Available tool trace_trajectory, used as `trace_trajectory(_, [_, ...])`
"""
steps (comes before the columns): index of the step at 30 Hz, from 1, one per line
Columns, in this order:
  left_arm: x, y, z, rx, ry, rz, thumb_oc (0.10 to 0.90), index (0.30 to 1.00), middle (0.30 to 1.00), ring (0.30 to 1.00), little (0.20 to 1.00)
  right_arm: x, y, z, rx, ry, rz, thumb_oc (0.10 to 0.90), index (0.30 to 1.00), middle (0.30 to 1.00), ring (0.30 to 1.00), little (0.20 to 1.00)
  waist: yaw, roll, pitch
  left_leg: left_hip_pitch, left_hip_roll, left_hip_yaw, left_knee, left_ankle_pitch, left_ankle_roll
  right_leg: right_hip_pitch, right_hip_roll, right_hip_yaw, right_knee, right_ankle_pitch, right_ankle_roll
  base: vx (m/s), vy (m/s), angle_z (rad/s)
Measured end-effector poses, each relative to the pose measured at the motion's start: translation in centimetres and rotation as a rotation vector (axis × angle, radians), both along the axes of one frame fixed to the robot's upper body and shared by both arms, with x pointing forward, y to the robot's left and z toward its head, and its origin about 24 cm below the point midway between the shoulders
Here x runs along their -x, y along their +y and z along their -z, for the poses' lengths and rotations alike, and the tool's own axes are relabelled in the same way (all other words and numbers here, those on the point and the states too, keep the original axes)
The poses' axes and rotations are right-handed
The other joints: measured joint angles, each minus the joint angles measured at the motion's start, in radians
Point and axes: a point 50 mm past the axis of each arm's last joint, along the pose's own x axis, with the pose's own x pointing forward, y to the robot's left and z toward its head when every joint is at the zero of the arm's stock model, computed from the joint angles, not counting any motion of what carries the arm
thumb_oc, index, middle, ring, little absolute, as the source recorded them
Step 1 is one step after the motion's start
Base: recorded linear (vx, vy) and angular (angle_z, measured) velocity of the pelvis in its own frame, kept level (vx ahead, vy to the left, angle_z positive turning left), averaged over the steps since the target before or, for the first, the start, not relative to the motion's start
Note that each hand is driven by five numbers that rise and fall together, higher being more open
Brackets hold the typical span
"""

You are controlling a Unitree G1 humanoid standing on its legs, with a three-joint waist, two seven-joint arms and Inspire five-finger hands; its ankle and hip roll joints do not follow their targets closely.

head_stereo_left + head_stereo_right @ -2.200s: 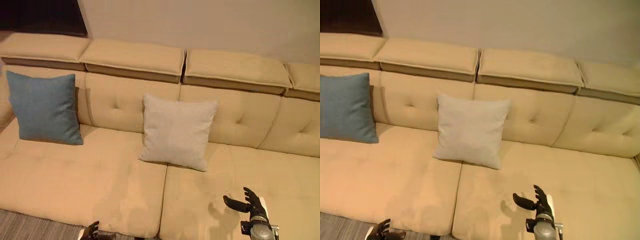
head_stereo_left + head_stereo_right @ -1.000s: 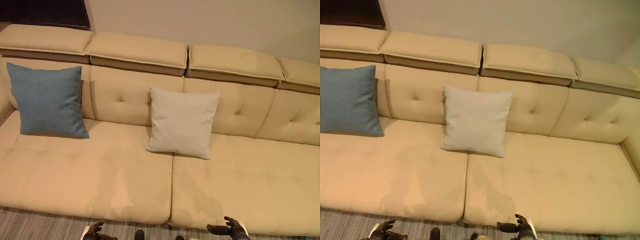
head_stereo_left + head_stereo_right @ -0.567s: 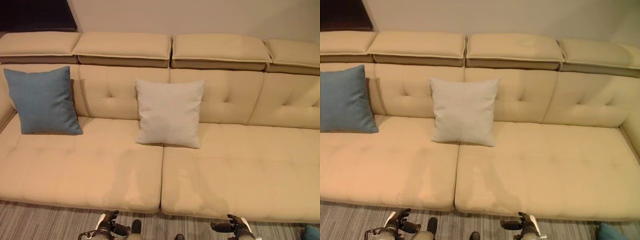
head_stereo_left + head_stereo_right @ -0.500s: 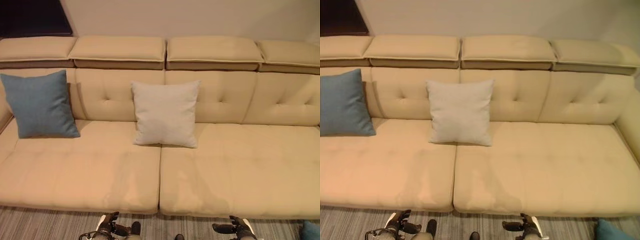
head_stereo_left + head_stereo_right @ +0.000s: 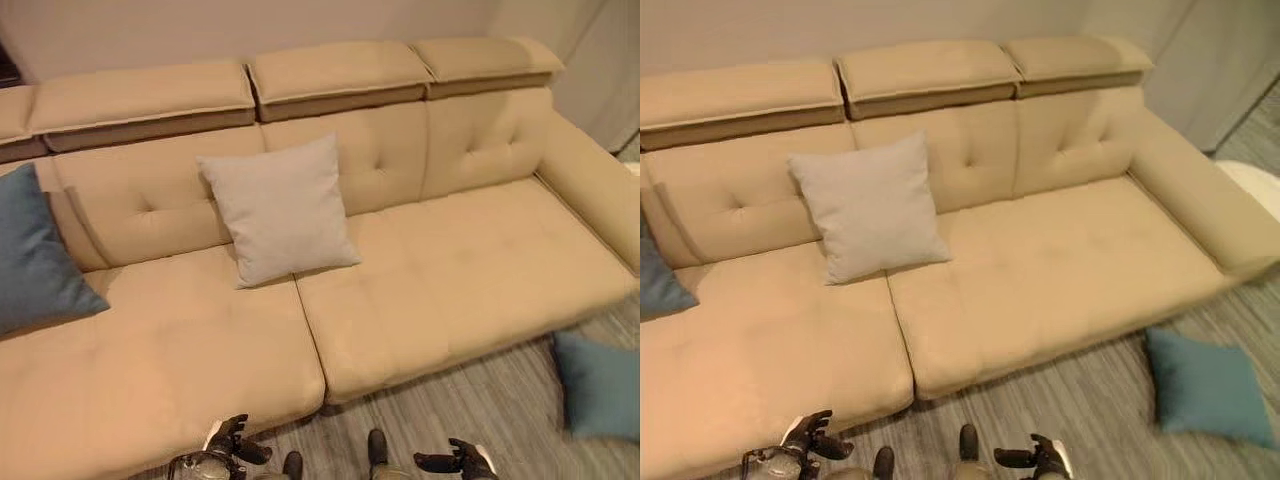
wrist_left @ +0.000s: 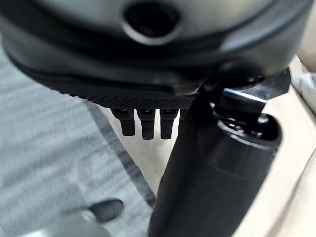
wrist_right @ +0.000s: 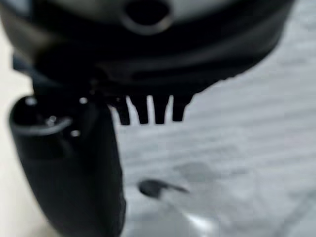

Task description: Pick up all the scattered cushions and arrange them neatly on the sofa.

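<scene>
The long tan sofa ran across the head views, with a light grey cushion propped upright against the backrest, its bottom edge sitting right over the seam between the two seat pads. A blue cushion leaned against the backrest at the robot's left end of the sofa, partly cut off by the frame edge. One more teal cushion was lying flat on the striped grey floor, off to the robot's right, near the front corner of the sofa below the armrest and not touching it. Both hands hung low at the bottom of the view, over the floor in front of the sofa and well away from any cushion. The left hand had nothing in it, fingers loosely extended and the thumb sticking out; its wrist view showed short straight fingertips with only floor and sofa edge past them. The right hand was the same deal, relaxed and empty, fingertips pointing out over bare floor.
</scene>
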Motion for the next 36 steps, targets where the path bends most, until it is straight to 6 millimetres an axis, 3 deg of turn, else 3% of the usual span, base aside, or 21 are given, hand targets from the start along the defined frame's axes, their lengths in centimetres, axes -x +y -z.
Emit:
trace_trajectory(1, [0.0,0.4,0.0,-0.017,0.013,0.001,0.800,0.900,0.900,0.900,0.900,1.4,-0.2,0.4,0.004,0.042,0.017,0.800,0.900,0.900,0.900,0.900,0.000,0.010,0.001,0.015,-0.001,0.001,-0.044,0.016,-0.009,0.023,0.014,-0.032,0.036,-0.078,0.005,-0.22,0.101,-0.91])
trace_trajectory(2, [0.5,0.8,0.1,-0.025,0.026,-0.006,0.800,0.900,0.900,0.900,0.900,2.6,-0.4,0.7,0.010,0.074,0.024,0.800,0.900,0.900,0.900,0.900,-0.003,0.022,0.006,0.018,0.025,0.048,-0.058,0.053,0.043,0.037,0.046,-0.089,0.140,-0.170,-0.017,-0.33,0.071,-0.57])
trace_trajectory(3, [1.4,0.9,0.3,-0.022,0.048,-0.025,0.800,0.900,0.900,0.900,0.900,3.0,-0.7,0.7,0.013,0.072,0.027,0.800,0.900,0.900,0.900,0.900,0.005,0.049,0.001,0.040,0.062,0.069,-0.084,0.069,0.041,0.034,0.092,-0.119,0.353,-0.302,-0.064,-0.25,-0.088,-1.18])
trace_trajectory(4, [3.7,1.2,0.9,-0.024,0.105,-0.037,0.800,0.900,0.900,0.900,0.900,3.3,-0.9,0.7,0.020,0.085,0.037,0.800,0.900,0.900,0.900,0.900,0.032,0.058,-0.013,0.095,0.084,0.132,-0.166,0.102,0.033,0.063,0.102,-0.153,0.487,-0.381,-0.069,-0.24,-0.162,-1.42])
trace_trajectory(5, [5.7,1.5,1.3,-0.031,0.154,-0.048,0.800,0.900,0.900,0.900,0.900,3.3,-0.9,0.7,0.024,0.087,0.019,0.800,0.900,0.900,0.900,0.900,0.034,0.070,-0.055,0.073,0.101,0.178,-0.179,0.108,0.023,0.094,0.089,-0.224,0.522,-0.426,-0.075,-0.15,-0.174,-1.90])
trace_trajectory(6, [6.2,1.8,1.3,-0.042,0.162,-0.041,0.800,0.900,0.900,0.900,0.900,3.2,-0.4,0.8,0.015,0.085,0.009,0.800,0.900,0.900,0.900,0.900,0.081,0.050,-0.072,0.078,0.114,0.222,-0.198,0.132,-0.006,0.137,0.060,-0.313,0.464,-0.448,-0.074,-0.12,-0.219,-1.43])
trace_trajectory(7, [5.5,2.3,1.0,-0.055,0.150,-0.023,0.800,0.900,0.900,0.900,0.900,2.3,0.2,0.7,-0.002,0.052,0.000,0.800,0.900,0.900,0.900,0.900,0.080,0.012,-0.078,0.040,0.102,0.233,-0.187,0.148,-0.045,0.261,0.087,-0.270,0.165,-0.447,-0.073,-0.13,-0.214,-1.01])
trace_trajectory(9, [3.4,1.3,0.6,-0.033,0.080,-0.010,0.800,0.900,0.900,0.900,0.900,2.6,-0.3,0.6,0.008,0.055,0.018,0.800,0.900,0.900,0.900,0.900,0.084,0.047,-0.067,0.024,0.159,0.162,-0.177,0.213,-0.162,0.264,0.153,-0.236,0.105,-0.402,-0.148,-0.12,-0.121,-0.41])
trace_trajectory(10, [2.6,1.3,0.4,-0.036,0.063,-0.011,0.800,0.900,0.900,0.900,0.900,1.7,-0.4,0.3,0.010,0.017,0.014,0.800,0.900,0.900,0.900,0.900,0.071,0.032,-0.061,-0.015,0.163,0.081,-0.114,0.247,-0.185,0.220,0.152,-0.217,0.131,-0.380,-0.184,-0.03,0.021,-0.79])
trace_trajectory(11, [2.6,1.2,0.5,-0.032,0.073,-0.015,0.800,0.900,0.900,0.900,0.900,0.8,-1.0,-0.1,0.035,-0.016,0.019,0.800,0.900,0.900,0.900,0.900,0.049,0.030,-0.060,-0.016,0.158,0.032,-0.070,0.204,-0.146,0.209,0.153,-0.186,0.119,-0.351,-0.189,0.01,0.041,-0.92])
trace_trajectory(13, [0.9,-0.9,0.3,0.021,0.017,0.016,0.800,0.900,0.900,0.900,0.900,2.4,-3.4,-0.4,0.104,0.034,0.070,0.800,0.900,0.900,0.900,0.900,0.028,0.046,-0.052,0.051,0.115,-0.169,-0.104,0.145,-0.163,0.204,0.183,-0.111,0.045,-0.272,-0.199,0.03,0.091,-0.94])
trace_trajectory(16, [-0.2,-3.4,0.4,0.077,-0.004,0.053,0.800,0.900,0.900,0.900,0.900,2.4,-3.8,-0.4,0.122,0.056,0.080,0.800,0.900,0.900,0.900,0.900,0.025,0.021,-0.028,0.089,0.061,-0.267,-0.149,0.111,-0.119,0.216,0.202,0.002,-0.087,-0.166,-0.170,0.01,0.230,-1.31])
trace_trajectory(18, [-0.6,-4.5,0.4,0.108,-0.004,0.066,0.800,0.900,0.900,0.900,0.900,2.5,-3.9,-0.4,0.126,0.057,0.082,0.800,0.900,0.900,0.900,0.900,-0.029,0.047,-0.015,0.106,0.076,-0.214,-0.166,0.097,-0.096,0.203,0.208,0.016,-0.086,-0.145,-0.153,-0.15,0.308,-0.84])
trace_trajectory(20, [-1.0,-4.9,0.3,0.106,-0.018,0.097,0.800,0.900,0.900,0.900,0.900,2.4,-3.9,-0.4,0.120,0.051,0.094,0.800,0.900,0.900,0.900,0.900,0.002,0.053,-0.011,0.118,0.082,-0.122,-0.223,0.104,-0.087,0.132,0.204,0.092,-0.052,-0.137,-0.117,-0.11,0.192,-1.29])
trace_trajectory(21, [-1.4,-4.9,0.1,0.097,-0.029,0.120,0.800,0.900,0.900,0.900,0.900,1.1,-3.6,-0.7,0.112,0.020,0.085,0.800,0.900,0.900,0.900,0.900,0.009,0.059,0.001,0.093,0.065,-0.031,-0.233,0.122,-0.055,0.077,0.164,0.082,-0.042,-0.141,-0.109,-0.15,0.193,-1.75])
trace_trajectory(25, [-2.2,-3.5,-0.4,0.052,-0.044,0.129,0.800,0.900,0.900,0.900,0.900,1.8,-2.0,0.0,0.069,0.042,0.074,0.800,0.900,0.900,0.900,0.900,0.007,0.057,0.041,0.068,0.026,0.046,-0.175,0.103,-0.017,0.025,0.085,-0.001,0.023,-0.110,-0.061,-0.12,0.088,-0.61])
trace_trajectory(26, [-2.5,-3.0,-0.6,0.038,-0.059,0.125,0.800,0.900,0.900,0.900,0.900,1.7,-1.6,0.1,0.060,0.044,0.070,0.800,0.900,0.900,0.900,0.900,0.038,0.067,0.052,0.071,0.036,0.069,-0.184,0.098,-0.017,-0.004,0.082,-0.038,0.061,-0.132,-0.048,-0.08,0.050,-0.74])
trace_trajectory(28, [-2.3,-1.2,-0.8,0.003,-0.062,0.070,0.800,0.900,0.900,0.900,0.900,2.6,-1.6,0.3,0.063,0.071,0.072,0.800,0.900,0.900,0.900,0.900,0.066,0.084,0.066,0.075,0.068,0.130,-0.176,0.099,0.009,-0.009,0.005,-0.332,0.201,-0.204,-0.055,-0.04,0.028,-0.89])
trace_trajectory(29, [-1.5,-0.3,-0.6,-0.011,-0.045,0.042,0.800,0.900,0.900,0.900,0.900,2.7,-1.7,0.3,0.066,0.073,0.073,0.800,0.900,0.900,0.900,0.900,0.073,0.081,0.065,0.088,0.078,0.148,-0.179,0.089,0.012,0.003,0.006,-0.332,0.243,-0.229,-0.051,-0.01,-0.026,-0.94])
trace_trajectory(33, [1.1,2.5,-0.4,-0.067,0.018,-0.012,0.800,0.900,0.900,0.900,0.900,2.4,-1.8,0.2,0.070,0.061,0.067,0.800,0.900,0.900,0.900,0.900,0.100,0.034,0.046,0.102,0.093,0.209,-0.196,0.088,-0.038,0.080,0.026,-0.323,0.220,-0.297,-0.043,0.03,-0.097,-0.60])
trace_trajectory(36, [1.6,2.0,0.0,-0.051,0.039,-0.013,0.800,0.900,0.900,0.900,0.900,2.7,-2.0,0.2,0.074,0.067,0.069,0.800,0.900,0.900,0.900,0.900,0.088,0.044,0.035,0.116,0.128,0.200,-0.194,0.092,-0.071,0.135,0.079,-0.304,0.123,-0.282,-0.082,0.09,-0.131,-0.01])
